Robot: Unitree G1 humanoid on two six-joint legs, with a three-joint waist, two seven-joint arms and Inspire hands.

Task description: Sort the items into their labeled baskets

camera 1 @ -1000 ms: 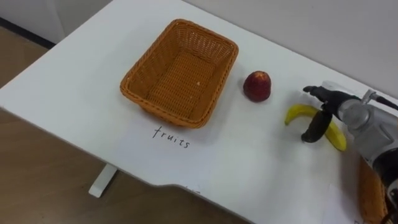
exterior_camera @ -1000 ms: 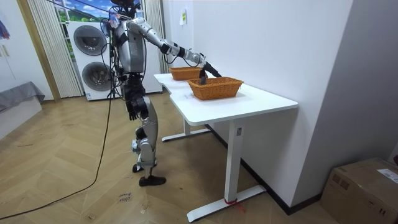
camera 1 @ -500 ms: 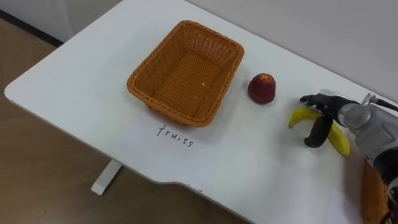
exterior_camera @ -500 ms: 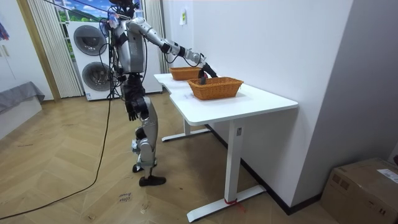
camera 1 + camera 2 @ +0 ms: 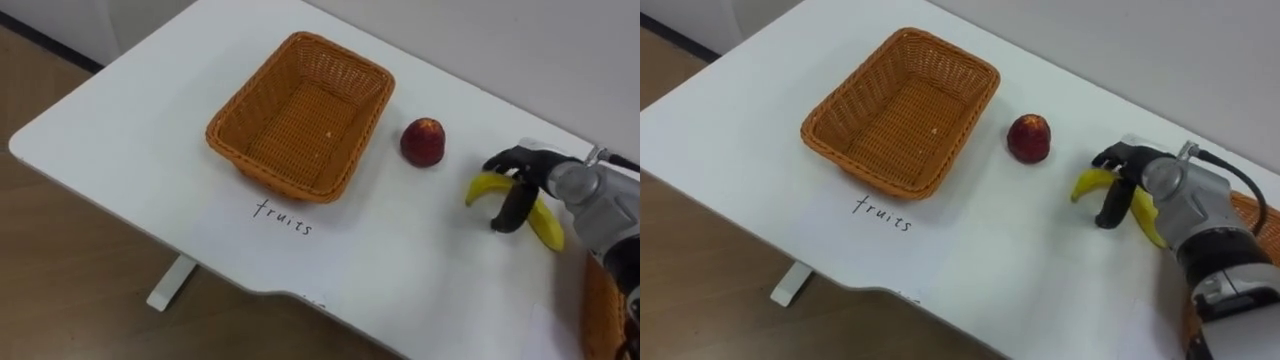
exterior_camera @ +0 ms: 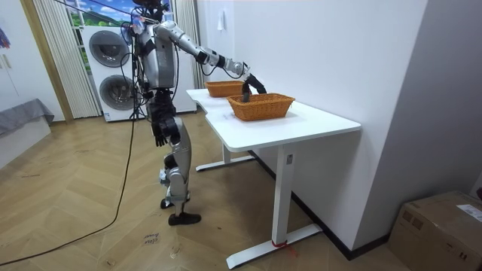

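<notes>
The rectangular brown wicker basket (image 5: 285,180) on the white table (image 5: 120,130) is empty. A red apple (image 5: 423,141) sits just beside it. The right hand (image 5: 528,172) holds open fingers and thumb astride the yellow banana (image 5: 480,187), which lies on the table. The left hand (image 6: 160,134) hangs by the hip.

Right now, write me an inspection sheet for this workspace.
surface: white table, with the word fruits handwritten near its front edge.
job's things: fruit basket holds nothing; red apple sits beside it on the table; banana lies on the table further right; second basket is at the right, contents hidden.
clutter: nothing seen.
robot hands: right robot hand has open fingers and thumb astride the banana; left robot hand hangs at the robot's side.
cables: nothing seen besides the robot's own.
surroundings: washing machines behind the robot; cardboard box on the wood floor.
</notes>
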